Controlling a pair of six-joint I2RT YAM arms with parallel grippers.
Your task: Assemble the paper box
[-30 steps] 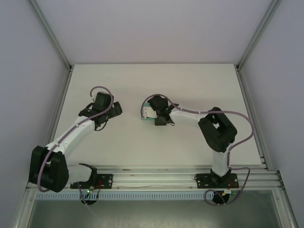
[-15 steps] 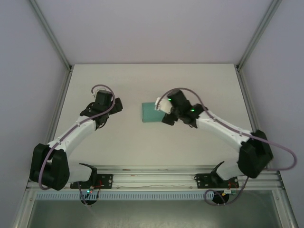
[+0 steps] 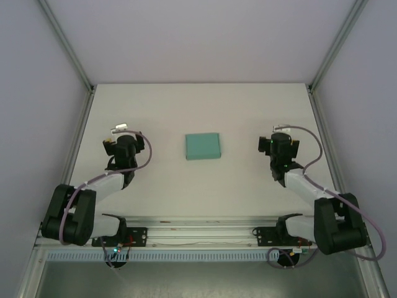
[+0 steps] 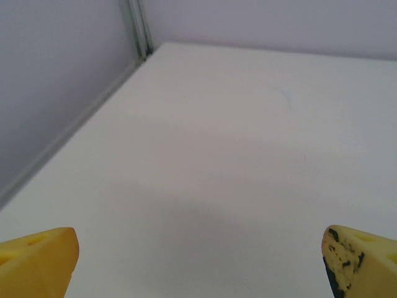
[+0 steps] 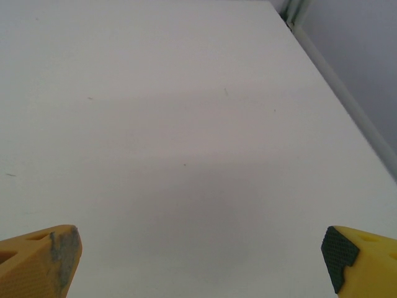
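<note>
Gaping wide & holding nothing, left claw (image 3: 119, 130) & right claw (image 3: 282, 129) have pulled back to their own sides; earlier the right one sat at the box's edge. Paper box (image 3: 203, 146) lies flat, closed, mid-counter (image 3: 186, 105), between the 2 claws, well apart from both.

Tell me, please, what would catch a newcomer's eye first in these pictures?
The teal-green paper box stands out first: a small closed rectangle lying flat near the middle of the white table, with nothing touching it. Next come the left hand, off to its left, and the right hand, off to its right, each clear of the box, open wide and holding nothing.
</note>
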